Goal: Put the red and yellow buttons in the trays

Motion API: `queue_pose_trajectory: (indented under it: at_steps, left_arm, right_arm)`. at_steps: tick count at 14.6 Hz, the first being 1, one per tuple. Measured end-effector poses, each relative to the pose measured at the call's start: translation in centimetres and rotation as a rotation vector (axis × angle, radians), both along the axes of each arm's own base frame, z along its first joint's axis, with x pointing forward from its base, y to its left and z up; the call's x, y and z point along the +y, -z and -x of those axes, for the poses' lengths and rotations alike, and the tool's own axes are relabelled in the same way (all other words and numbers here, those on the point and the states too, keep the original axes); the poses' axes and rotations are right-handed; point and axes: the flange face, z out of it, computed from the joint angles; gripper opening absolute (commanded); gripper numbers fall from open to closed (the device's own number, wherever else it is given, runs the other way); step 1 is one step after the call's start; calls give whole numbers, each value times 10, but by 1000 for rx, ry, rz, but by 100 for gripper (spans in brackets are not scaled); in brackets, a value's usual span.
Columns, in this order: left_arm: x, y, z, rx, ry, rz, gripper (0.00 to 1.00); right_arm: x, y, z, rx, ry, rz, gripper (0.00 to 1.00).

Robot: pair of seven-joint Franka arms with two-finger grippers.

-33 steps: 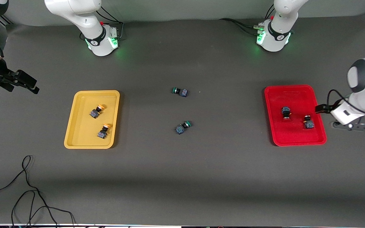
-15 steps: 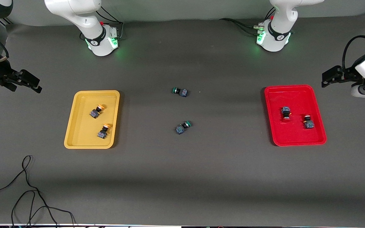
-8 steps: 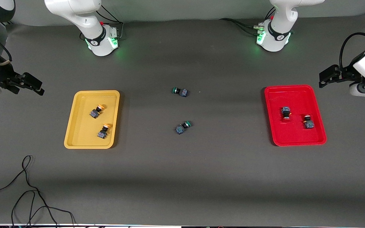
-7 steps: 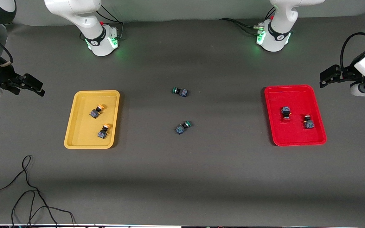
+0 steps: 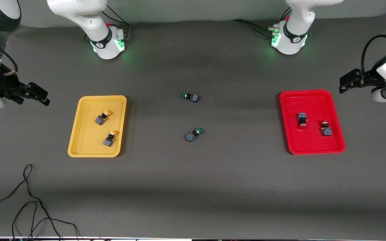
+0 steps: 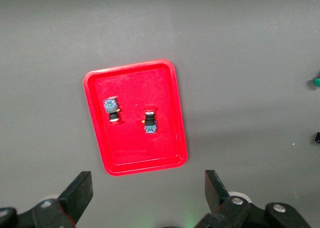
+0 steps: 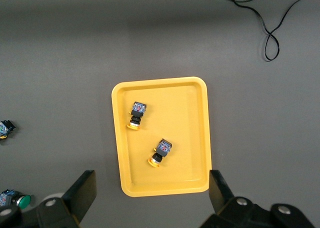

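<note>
The yellow tray holds two yellow-capped buttons. The red tray holds two red-capped buttons. My left gripper is open and empty, up over the table mat beside the red tray at the left arm's end. In the left wrist view it looks down on the red tray. My right gripper is open and empty, over the mat beside the yellow tray. In the right wrist view it looks down on the yellow tray.
Two green-capped buttons lie on the mat midway between the trays. A black cable curls on the mat near the front camera at the right arm's end. Both arm bases stand along the table's back edge.
My left gripper rose from low beside the red tray and now holds higher up. My right gripper drifted slightly toward the yellow tray. The buttons and trays have not moved.
</note>
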Motion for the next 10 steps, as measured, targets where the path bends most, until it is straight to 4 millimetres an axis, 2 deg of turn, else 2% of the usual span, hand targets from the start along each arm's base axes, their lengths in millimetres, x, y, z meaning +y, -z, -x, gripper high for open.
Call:
queue_pose_trajectory:
  at_steps: [10]
  left_arm:
    - [1, 11, -2, 21, -1, -1, 100]
  right_arm:
    - [0, 0, 0, 1, -21, 2, 100]
